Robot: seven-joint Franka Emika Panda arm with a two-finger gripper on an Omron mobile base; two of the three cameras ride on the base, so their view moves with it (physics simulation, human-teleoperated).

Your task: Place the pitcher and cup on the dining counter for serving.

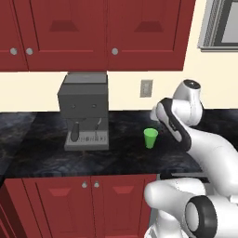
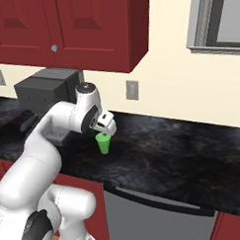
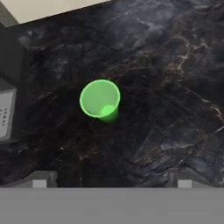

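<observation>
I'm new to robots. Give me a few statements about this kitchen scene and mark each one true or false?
1. The green cup stands upright on the black counter. True.
2. The gripper is holding the cup. False: its jaws are open and the cup sits apart from it on the counter.
3. The coffee machine stands beside the cup on the same counter. True.
4. The cup is full of liquid. False: the hand view shows its bare bottom.
5. The cabinets above the counter are white. False: they are dark red.
</observation>
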